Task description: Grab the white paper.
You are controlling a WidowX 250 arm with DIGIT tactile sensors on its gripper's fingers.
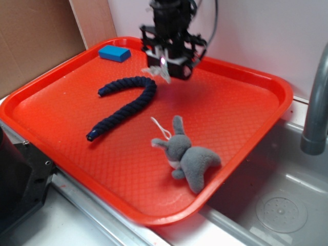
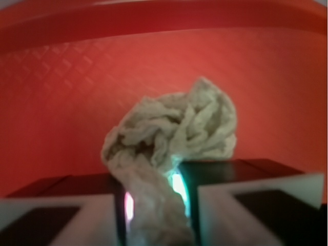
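Wrist view shows the tool closed on the twisted tail of the white paper, held near the far edge of the red tray, so the grasp appears made and only lifting clear remains.

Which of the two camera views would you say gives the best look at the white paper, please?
The wrist view: the white paper fills the middle of the frame, crumpled, with a twisted end pinched between the gripper fingers. In the exterior view only a small ragged bit of the paper shows beneath the gripper, above the red tray.
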